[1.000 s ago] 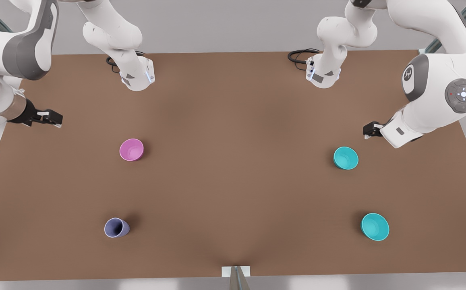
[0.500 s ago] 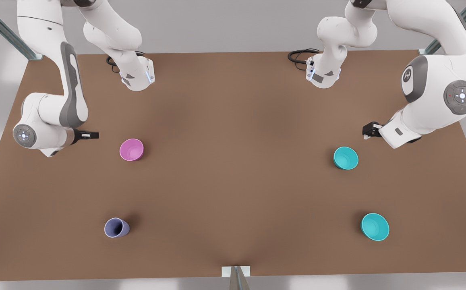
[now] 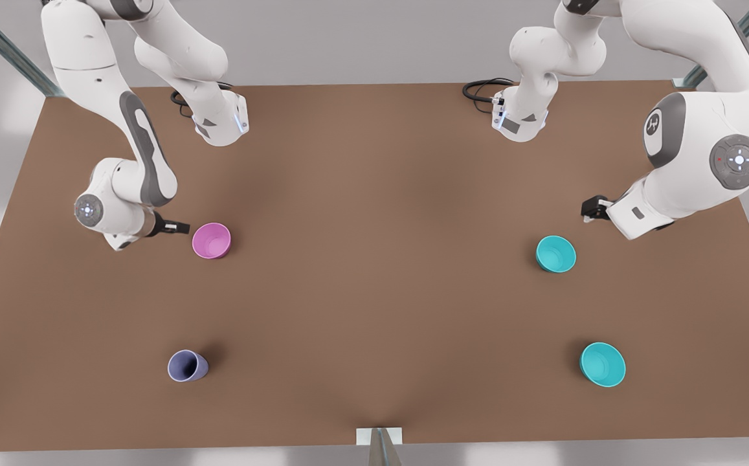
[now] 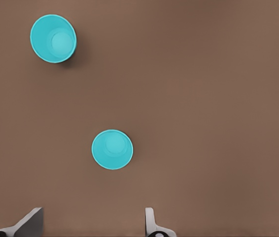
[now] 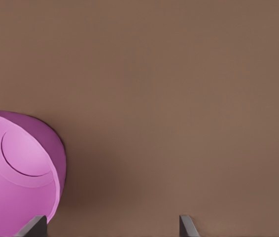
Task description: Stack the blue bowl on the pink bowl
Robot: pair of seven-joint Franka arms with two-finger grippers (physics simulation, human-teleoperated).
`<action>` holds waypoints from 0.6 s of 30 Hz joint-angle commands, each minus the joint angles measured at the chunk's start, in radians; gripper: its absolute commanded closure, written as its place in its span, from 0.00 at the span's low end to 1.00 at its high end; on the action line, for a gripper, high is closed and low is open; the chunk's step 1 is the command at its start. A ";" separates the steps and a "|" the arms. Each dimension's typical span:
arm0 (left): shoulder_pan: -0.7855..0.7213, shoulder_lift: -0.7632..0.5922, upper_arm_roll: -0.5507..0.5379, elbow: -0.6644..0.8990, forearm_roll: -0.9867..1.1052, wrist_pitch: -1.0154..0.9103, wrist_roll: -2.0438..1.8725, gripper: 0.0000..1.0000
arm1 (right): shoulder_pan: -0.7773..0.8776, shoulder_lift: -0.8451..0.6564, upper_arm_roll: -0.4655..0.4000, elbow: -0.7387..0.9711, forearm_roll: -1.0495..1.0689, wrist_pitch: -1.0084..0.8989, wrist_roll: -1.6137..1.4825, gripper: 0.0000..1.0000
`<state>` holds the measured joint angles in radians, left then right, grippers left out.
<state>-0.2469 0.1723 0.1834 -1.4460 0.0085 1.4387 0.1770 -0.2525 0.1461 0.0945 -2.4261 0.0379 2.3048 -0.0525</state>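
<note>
Brown table (image 3: 374,291) carries four vessels, well apart. Right gripper (image 3: 178,227), jaws spread, hangs just beside the pink bowl (image 3: 212,240). Left gripper (image 3: 593,208), jaws spread, hovers near the blue bowl (image 3: 555,254). A paler turquoise bowl (image 3: 602,364) and lavender cup (image 3: 187,366) stand toward the near edge.

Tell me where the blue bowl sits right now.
The blue bowl sits on the front view's right, just below the left gripper and above the paler turquoise bowl.

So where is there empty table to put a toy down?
The widest bare stretch is the middle of the table, between the pink bowl and the blue bowl. It is also free between the lavender cup and the paler bowl. It is crowded beside the pink bowl, where the right gripper sits.
</note>
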 commanded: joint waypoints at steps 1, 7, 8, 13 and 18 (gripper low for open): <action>0.000 0.000 0.001 0.000 0.001 -0.014 0.009 0.00 | 0.018 0.000 0.002 -0.021 0.028 0.176 0.013 0.00; 0.000 0.000 -0.001 -0.002 -0.001 -0.015 0.002 0.00 | 0.045 0.009 0.011 -0.042 0.077 0.171 0.016 0.00; 0.000 0.000 -0.001 -0.002 0.001 -0.014 0.002 0.00 | 0.045 0.015 0.020 -0.045 0.096 0.171 0.020 0.00; 0.000 0.001 -0.001 -0.005 -0.001 -0.012 0.002 0.00 | 0.079 0.070 0.028 -0.050 0.158 0.183 0.022 0.00; 0.000 0.007 -0.001 -0.004 -0.001 -0.012 0.002 0.00 | 0.075 0.090 0.028 -0.047 0.158 0.196 0.017 0.17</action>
<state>-0.2470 0.1800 0.1821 -1.4503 0.0073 1.4270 0.1789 -0.1778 0.2351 0.1226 -2.4734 0.1890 2.4846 -0.0370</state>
